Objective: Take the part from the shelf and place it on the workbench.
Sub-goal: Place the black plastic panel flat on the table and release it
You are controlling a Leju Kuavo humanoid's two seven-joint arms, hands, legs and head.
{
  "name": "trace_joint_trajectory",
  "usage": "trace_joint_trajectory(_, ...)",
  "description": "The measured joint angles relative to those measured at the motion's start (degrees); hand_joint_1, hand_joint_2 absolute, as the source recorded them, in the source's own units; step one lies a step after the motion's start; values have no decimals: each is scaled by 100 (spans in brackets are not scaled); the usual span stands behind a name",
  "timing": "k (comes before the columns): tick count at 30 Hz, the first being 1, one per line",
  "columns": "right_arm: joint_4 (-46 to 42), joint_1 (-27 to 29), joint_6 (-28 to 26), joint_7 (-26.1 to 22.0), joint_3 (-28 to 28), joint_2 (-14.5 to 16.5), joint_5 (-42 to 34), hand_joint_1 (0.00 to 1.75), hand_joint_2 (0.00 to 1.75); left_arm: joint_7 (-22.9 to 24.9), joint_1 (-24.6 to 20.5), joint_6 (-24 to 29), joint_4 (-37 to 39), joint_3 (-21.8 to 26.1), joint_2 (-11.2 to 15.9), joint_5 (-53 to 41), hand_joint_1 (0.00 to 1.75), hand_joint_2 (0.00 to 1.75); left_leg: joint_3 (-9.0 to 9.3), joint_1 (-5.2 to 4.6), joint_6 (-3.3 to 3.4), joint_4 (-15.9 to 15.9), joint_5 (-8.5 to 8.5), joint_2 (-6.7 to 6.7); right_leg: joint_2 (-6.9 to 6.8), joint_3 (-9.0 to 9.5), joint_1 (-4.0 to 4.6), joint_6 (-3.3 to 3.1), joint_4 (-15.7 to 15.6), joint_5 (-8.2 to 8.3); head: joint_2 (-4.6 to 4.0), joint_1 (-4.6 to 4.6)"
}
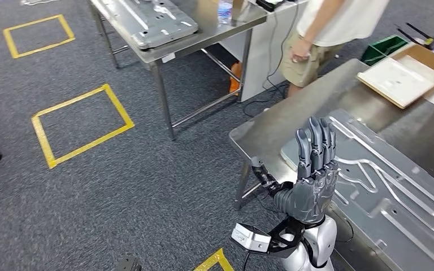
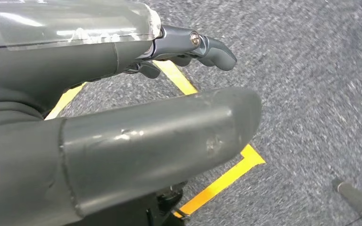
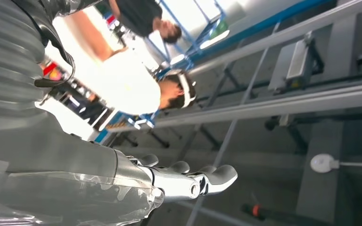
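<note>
While the right robot hand (image 1: 315, 169) stands raised at the near-left corner of the counter (image 1: 373, 113), its fingers (image 1: 315, 144) are straight, close together and pointing up, and nothing is in it. In the right wrist view the same robot hand (image 3: 184, 181) shows extended fingertips with no object between them. The part (image 1: 395, 186), a large flat grey metal panel with raised ribs and channels, lies flat on that counter, just beside the raised robot hand; whether they touch I cannot tell. A shallow cardboard box (image 1: 409, 73) with a white sheet inside sits at the far end of the same counter. A person (image 1: 322, 34) in a light shirt and khaki shorts stands beyond the counter. A second steel table (image 1: 203, 34) farther back carries another similar grey panel (image 1: 147, 20). Yellow tape squares (image 1: 82, 124) mark the grey carpet. In the left wrist view the left robot hand (image 2: 122, 132) hangs over carpet and yellow tape (image 2: 226, 176), its thumb and fingers stretched out and holding nothing.
</note>
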Motion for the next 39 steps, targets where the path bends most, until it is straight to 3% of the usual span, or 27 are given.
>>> trace_joint_trajectory(1, 7, 4, 0, 1, 0, -3, -1, 0, 175, 1, 7, 0, 0, 1, 1, 0, 0, 0, -3, -6, 0, 12, -1, -95, 12, -53, 3, -10, 51, 71, 0, 0)
trace_joint_trajectory(2, 12, 5, 0, 3, 1, -5, -1, 0, 175, 1, 13, 3, 0, 1, 1, 0, 0, 0, 0, -10, -4, 25, -5, -192, 35, 7, 5, -28, -132, 254, 1, 0)
trace_joint_trajectory(4, 16, 4, 0, 14, 5, -9, 1, 0, 175, 2, 15, 10, 0, 1, 1, 1, 0, 0, 6, -14, -22, 54, -17, -377, 257, 320, 1, -81, -890, 709, 1, 0)
trace_joint_trajectory(5, 17, 3, 0, 22, 8, -11, 3, 0, 175, 2, 8, 13, 0, 1, 2, 3, 0, 0, -6, -15, -41, 72, -23, -459, 395, 450, -5, -102, -1216, 843, 1, 1)
trace_joint_trajectory(7, 23, 0, 0, 33, 19, -18, 7, 0, 175, -1, 4, 17, 0, 4, 12, 16, 0, 0, -54, 5, -105, 86, -18, -598, 548, 549, 3, -133, -1486, 895, 1, 1)
trace_joint_trajectory(9, 30, -15, 0, 38, 44, -20, 8, 0, 175, -1, 23, 48, -1, 16, 52, 38, 0, 0, -94, 31, -183, 77, -8, -691, 417, 576, 8, -171, -1534, 913, 1, 1)
trace_joint_trajectory(11, 37, -28, 0, 44, 75, -19, 7, 0, 175, -1, 33, 94, -4, 29, 110, 58, 0, 0, -189, 10, -236, 270, -134, -444, 253, 632, -11, -246, -1606, 933, 1, -4)
trace_joint_trajectory(13, 43, -25, 0, 50, 90, -20, 4, 0, 175, -2, 16, 112, -7, 35, 163, 78, 0, 0, -497, 0, -273, 901, -470, -34, 63, 667, 1, -304, -1641, 928, 0, -7)
trace_joint_trajectory(15, 50, -18, 0, 52, 92, -21, 3, 0, 175, -2, 10, 109, -7, 39, 204, 89, 0, 0, -856, 22, -310, 1595, -738, 128, -132, 671, 24, -320, -1632, 904, 1, -8)
trace_joint_trajectory(16, 55, -17, 0, 52, 92, -21, 2, 0, 175, -2, 18, 109, -7, 40, 220, 91, 0, 0, -917, 30, -322, 1711, -731, 152, -225, 674, 29, -318, -1623, 889, 1, -8)
trace_joint_trajectory(17, 60, -17, 0, 52, 92, -21, 2, 0, 175, -2, 28, 109, -7, 43, 238, 92, 0, 0, -850, 34, -326, 1586, -617, 176, -308, 681, 29, -309, -1615, 874, 1, -9)
trace_joint_trajectory(18, 63, -18, 0, 52, 93, -20, 2, 0, 175, -2, 35, 116, -7, 47, 258, 96, 0, 0, -659, 35, -320, 1237, -426, 230, -388, 697, 29, -296, -1609, 856, 1, -9)
trace_joint_trajectory(20, 65, -20, 0, 52, 95, -20, -1, 0, 175, -5, 28, 166, -7, 68, 300, 113, 0, 0, -215, 13, -271, 419, -128, 458, -527, 743, 43, -254, -1603, 817, 1, -8)
trace_joint_trajectory(21, 64, -22, 0, 53, 96, -20, -4, 0, 175, -8, 17, 202, -7, 82, 320, 127, 0, 0, -77, -4, -237, 174, -60, 553, -581, 764, 52, -225, -1604, 800, 1, -8)
trace_joint_trajectory(22, 64, -24, 0, 54, 96, -21, -10, 0, 175, -11, 9, 236, -8, 101, 340, 144, 0, 0, -34, -22, -204, 79, -50, 599, -631, 780, 62, -194, -1606, 787, 1, -7)
trace_joint_trajectory(24, 66, -28, 0, 51, 99, -21, -26, 0, 175, -18, 11, 283, -9, 138, 405, 188, 0, 0, -41, -28, -144, 67, -32, 499, -731, 812, 72, -124, -1624, 769, 0, -7)
trace_joint_trajectory(25, 69, -31, 0, 46, 102, -21, -40, 0, 175, -24, 23, 297, -9, 159, 441, 213, 0, 0, -33, -15, -115, 40, -18, 429, -697, 828, 65, -91, -1605, 736, 1, -5)
trace_joint_trajectory(27, 76, -29, 0, 21, 105, -22, -76, 0, 175, -38, 36, 309, -9, 215, 512, 269, 0, 0, -4, 15, -54, -6, 13, 296, -422, 726, 41, -48, -1308, 510, 1, -3)
trace_joint_trajectory(29, 92, 6, 0, -8, 104, -26, -121, 0, 175, -56, 33, 309, -9, 269, 564, 308, 0, 0, -18, 9, -12, -8, 25, 159, -112, 387, 22, -39, -603, 140, 1, 0)
trace_joint_trajectory(30, 105, 28, 0, -21, 103, -27, -142, 0, 175, -64, 32, 308, -9, 291, 585, 319, 0, 0, -27, 0, 3, -1, 27, 78, -49, 198, 20, -38, -256, 15, 1, 2)
trace_joint_trajectory(31, 121, 42, 0, -31, 103, -28, -162, 0, 175, -71, 36, 308, -9, 306, 604, 325, 0, 0, -33, -9, 6, 8, 26, -12, -19, 72, 19, -41, -58, -2, 1, 2)
trace_joint_trajectory(32, 137, 47, 0, -40, 102, -28, -178, 0, 175, -77, 46, 308, -9, 320, 620, 329, 0, 0, -34, -17, 7, 19, 25, -104, 0, 39, 19, -52, -60, 97, 1, 2)
trace_joint_trajectory(33, 153, 47, 0, -53, 102, -28, -195, 0, 175, -85, 56, 307, -9, 335, 632, 330, 0, 0, -29, -22, 5, 31, 22, -196, 36, 112, 19, -70, -281, 300, 1, 2)
trace_joint_trajectory(34, 167, 46, 0, -64, 101, -28, -210, 0, 175, -96, 65, 305, -9, 348, 639, 329, 0, 0, -24, -24, 0, 41, 19, -284, 139, 254, 19, -97, -647, 549, 1, 2)
trace_joint_trajectory(36, 192, 44, 0, -91, 101, -27, -236, 0, 175, -117, 69, 293, -9, 369, 643, 329, 0, 0, -46, -24, -33, 68, 14, -440, 474, 506, 12, -154, -1302, 856, 1, 0)
trace_joint_trajectory(38, 210, 41, 0, -115, 101, -22, -251, 0, 175, -129, 77, 283, -9, 389, 650, 331, 0, 0, -99, 6, -107, 77, 26, -581, 621, 573, 27, -185, -1514, 889, 1, -2)
trace_joint_trajectory(39, 216, 38, 0, -126, 101, -17, -255, 0, 175, -132, 92, 279, -9, 399, 654, 332, 0, 0, -125, 22, -152, 65, 38, -655, 552, 586, 36, -199, -1542, 899, 0, -1)
